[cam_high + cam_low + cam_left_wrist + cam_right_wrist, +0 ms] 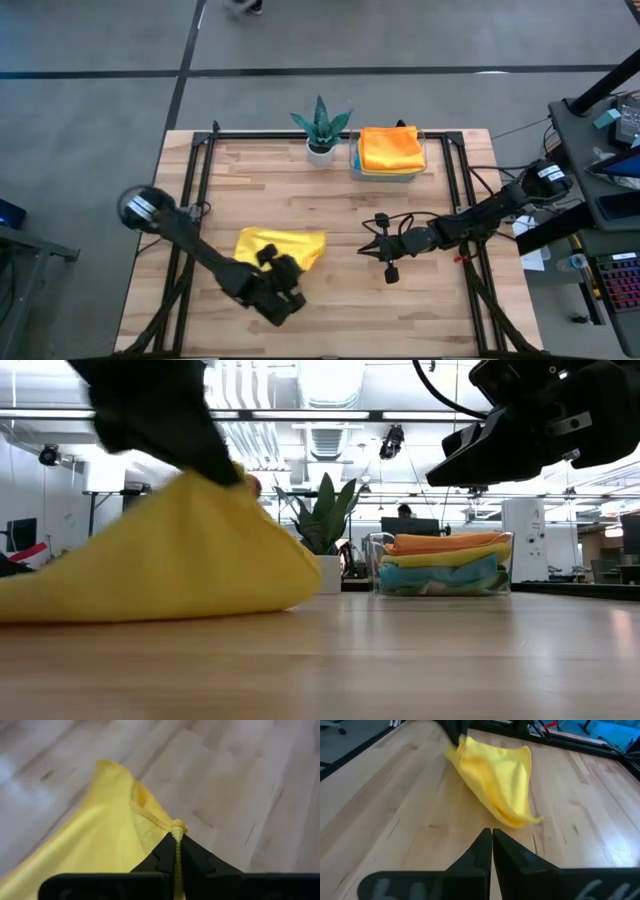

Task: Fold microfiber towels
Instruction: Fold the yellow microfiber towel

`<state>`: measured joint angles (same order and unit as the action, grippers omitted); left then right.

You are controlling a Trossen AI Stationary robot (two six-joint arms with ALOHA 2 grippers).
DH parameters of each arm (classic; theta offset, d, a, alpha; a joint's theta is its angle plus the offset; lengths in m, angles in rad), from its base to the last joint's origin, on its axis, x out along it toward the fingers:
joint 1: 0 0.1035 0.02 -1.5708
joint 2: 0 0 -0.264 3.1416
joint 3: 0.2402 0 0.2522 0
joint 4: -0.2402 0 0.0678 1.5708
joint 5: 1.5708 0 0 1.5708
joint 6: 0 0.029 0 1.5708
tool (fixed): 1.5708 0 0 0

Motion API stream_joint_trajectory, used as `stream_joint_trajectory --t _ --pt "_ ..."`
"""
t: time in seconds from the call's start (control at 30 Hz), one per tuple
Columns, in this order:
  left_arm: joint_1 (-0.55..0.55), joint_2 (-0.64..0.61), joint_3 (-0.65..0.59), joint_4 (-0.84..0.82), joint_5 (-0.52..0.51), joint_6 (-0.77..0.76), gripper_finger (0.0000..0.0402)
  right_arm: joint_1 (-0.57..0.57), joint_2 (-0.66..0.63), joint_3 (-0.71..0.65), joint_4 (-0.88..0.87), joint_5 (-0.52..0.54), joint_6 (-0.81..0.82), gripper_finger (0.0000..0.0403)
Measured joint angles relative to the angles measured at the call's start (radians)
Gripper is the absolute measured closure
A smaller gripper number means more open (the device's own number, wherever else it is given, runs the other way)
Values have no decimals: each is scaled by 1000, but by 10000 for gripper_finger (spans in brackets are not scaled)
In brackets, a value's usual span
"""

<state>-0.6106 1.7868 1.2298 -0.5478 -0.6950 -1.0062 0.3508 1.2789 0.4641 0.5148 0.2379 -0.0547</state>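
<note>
Pinched tight on a corner of the yellow towel (pixel 115 845), the left gripper (pixel 176 851) lifts that edge off the wooden table (pixel 420 300) at lower left of the overhead frame, the cloth tenting up beneath it in the level view. Right gripper (pixel 492 845), its fingers pressed together and holding nothing, hovers at centre right of the overhead frame, well apart from the towel. At the top centre, a clear plastic tray (pixel 386 170) holds more towels, an orange one (pixel 391 148) on top with yellow and blue showing beneath in the level view, just beside a potted plant (pixel 321 128). The grip appears to catch only the hemmed corner, so the fabric could slip free if pulled quickly. With nothing pinning the opposite side, the whole towel may also drag across the wood instead of folding over, leaving a crooked crease.
</note>
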Motion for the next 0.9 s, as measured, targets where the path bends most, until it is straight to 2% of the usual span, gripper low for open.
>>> stream_joint_trajectory --t 0.23,0.43,0.5,0.73,0.9 --pt "-124 -159 -161 -48 -115 -352 401 0 0 0 3 2 -9 394" --pt "-205 -235 -240 -94 -153 -530 401 -2 0 0 13 7 -9 394" --pt "-228 -258 -244 -146 -176 -555 401 -3 0 0 19 8 -8 394" --pt "-251 -299 -241 -149 -212 -483 401 -14 13 0 64 -24 7 392" --pt "-251 -300 -240 -135 -217 -452 401 -40 128 77 107 -112 19 351"
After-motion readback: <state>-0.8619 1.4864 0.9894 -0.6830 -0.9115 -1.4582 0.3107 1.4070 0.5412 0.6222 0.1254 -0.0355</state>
